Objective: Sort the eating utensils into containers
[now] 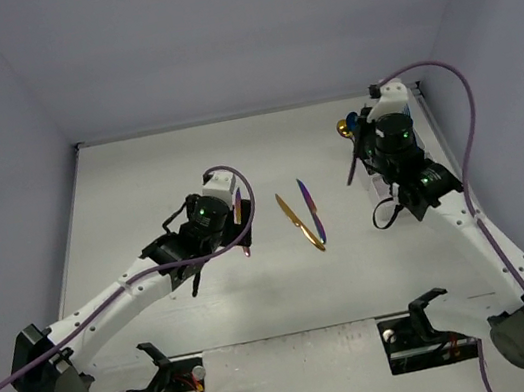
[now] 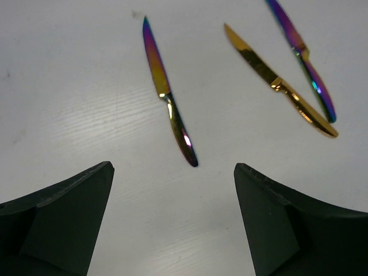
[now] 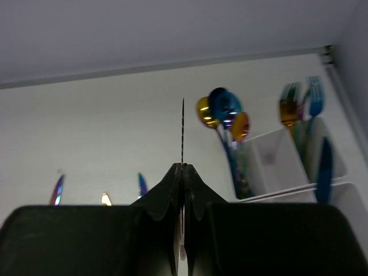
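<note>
Your left gripper (image 2: 173, 168): jaws wide, empty. Purple knife (image 2: 169, 98): flat on the table (image 2: 69, 86), just ahead, handle end nearest, long axis running away from between the fingers (image 2: 63, 218); left arm nearer. Your right gripper (image 3: 183, 169): pinched on a second knife (image 3: 182, 123), near the caddy (image 3: 270, 158).

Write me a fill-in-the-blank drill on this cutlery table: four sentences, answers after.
1. The left gripper hangs over the table with its jaws ___.
2. The right gripper is ___ on a thin knife.
3. The middle knife, lying between two rainbow knives, is coloured ___.
4. Spoons and forks stand in the white caddy, heads ___.
Missing words: open; shut; gold; up.
</note>
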